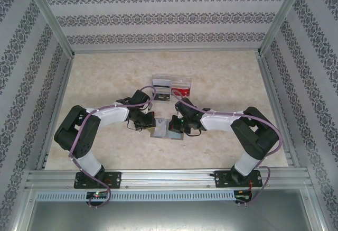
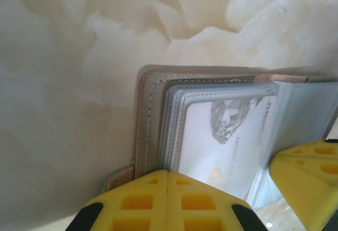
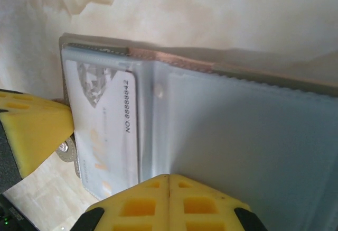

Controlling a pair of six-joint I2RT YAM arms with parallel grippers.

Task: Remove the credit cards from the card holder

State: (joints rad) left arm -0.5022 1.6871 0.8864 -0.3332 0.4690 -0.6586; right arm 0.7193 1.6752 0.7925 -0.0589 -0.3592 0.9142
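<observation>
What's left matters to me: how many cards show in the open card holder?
1: a pale diamond-printed card in the left half of the card holder. More may be hidden behind it or in other pockets.

A clear plastic two-compartment box (image 1: 161, 77) stands towards the far side of a pale, marble-patterned surface (image 1: 105, 77). Walls (image 1: 158, 9) papered in grey ornamental bands close the surface in on three sides, while a ribbed aluminium rail (image 1: 169, 177) runs along its near edge.
</observation>
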